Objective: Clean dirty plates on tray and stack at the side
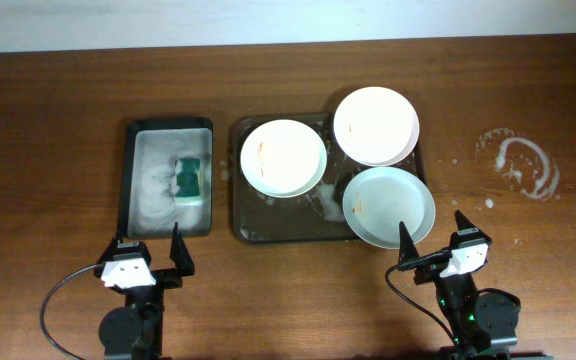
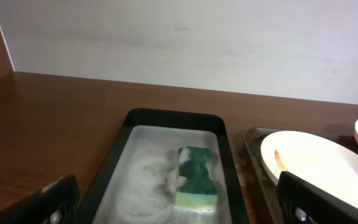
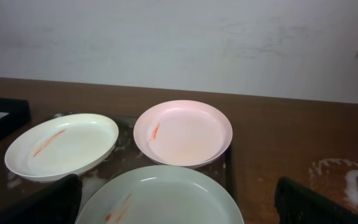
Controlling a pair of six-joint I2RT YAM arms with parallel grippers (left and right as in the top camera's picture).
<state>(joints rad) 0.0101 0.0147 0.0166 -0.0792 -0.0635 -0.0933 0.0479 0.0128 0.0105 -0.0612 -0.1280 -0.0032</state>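
So all three round shallow plates (image 1: 284, 157) are sitting in the big dark grey rectangular tray (image 1: 273, 225) mid-desk with nothing stacked at the side yet, so I'd say the job is right at the start. Left pincer (image 1: 148, 247) and right pincer (image 1: 433, 234) both hang at the near edge of the brown wooden desk (image 1: 48, 120), fingers spread wide, holding nothing. What worries me is that the tray floor looks wet and foamy and the plates are crammed together. The nearest plate (image 1: 389, 206) and the far-right plate (image 1: 375, 125) poke over the tray rim, so a pinch on a slick thin edge could slip, or lifting one could shove its neighbour (can't tell if they actually touch). The green-and-yellow sponge (image 2: 197, 176) in the narrow black tray (image 1: 128, 180) looks soaked, so it may drip across the desk. The right wrist view shows orange smears on every plate, which the overhead barely catches. Only the overhead gives the full layout, and the left wrist shows the sponge's yellow layer clearly.
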